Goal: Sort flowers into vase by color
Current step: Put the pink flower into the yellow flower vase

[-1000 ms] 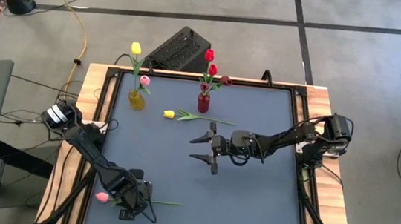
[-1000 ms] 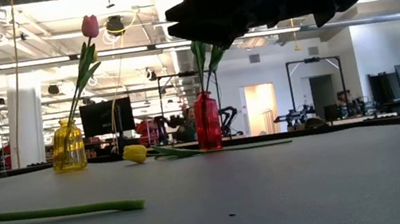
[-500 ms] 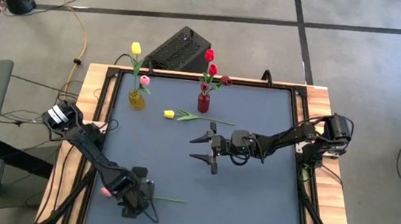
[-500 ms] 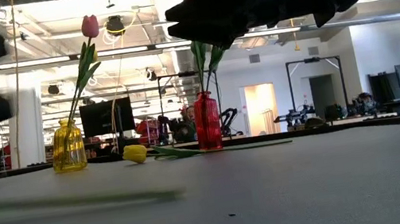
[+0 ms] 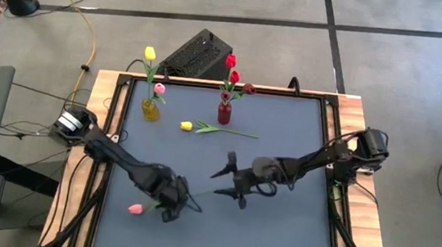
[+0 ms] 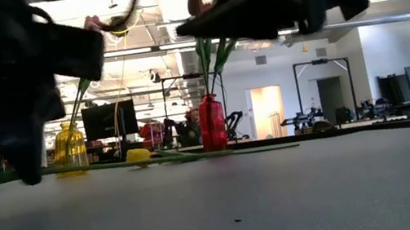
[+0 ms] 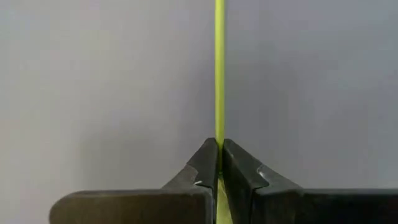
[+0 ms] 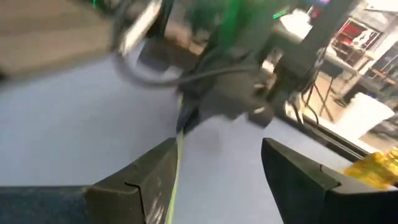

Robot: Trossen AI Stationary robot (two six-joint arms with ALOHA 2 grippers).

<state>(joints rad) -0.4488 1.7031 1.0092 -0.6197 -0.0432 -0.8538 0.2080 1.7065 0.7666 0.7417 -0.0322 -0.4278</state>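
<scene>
A pink tulip (image 5: 136, 208) with a thin green stem sits in my left gripper (image 5: 170, 204), which is shut near the table's near left part. My right gripper (image 5: 221, 183) hovers open at the table's middle, just right of the left one, touching nothing; its wrist view looks at the left gripper and the stem (image 8: 177, 155). A yellow tulip (image 5: 186, 126) lies flat on the table in front of the vases. The yellow vase (image 5: 150, 109) holds a yellow and a pink tulip. Red and maroon tulips stand in the red vase (image 5: 224, 111). My left gripper (image 7: 219, 144) pinches the pink tulip's green stem (image 7: 219, 134) between its two fingers, a short way from the head. The stem runs straight on past the fingertips, along them. The flower looks raised off the table and roughly level, with the head (image 5: 136, 208) on the gripper's left side.
Both vases stand near the table's far edge, the lying yellow tulip's stem (image 5: 232, 132) reaching right in front of the red vase. A dark box (image 5: 195, 53) sits beyond the far edge. Bare table (image 5: 275, 236) spreads to the near right.
My left gripper, part open before, has shut on the stem and swung toward the table's right and a little toward the far edge. It has lifted the pink tulip off the surface and turned it about. My right gripper has shifted toward the near edge, closer to the left gripper, staying open.
</scene>
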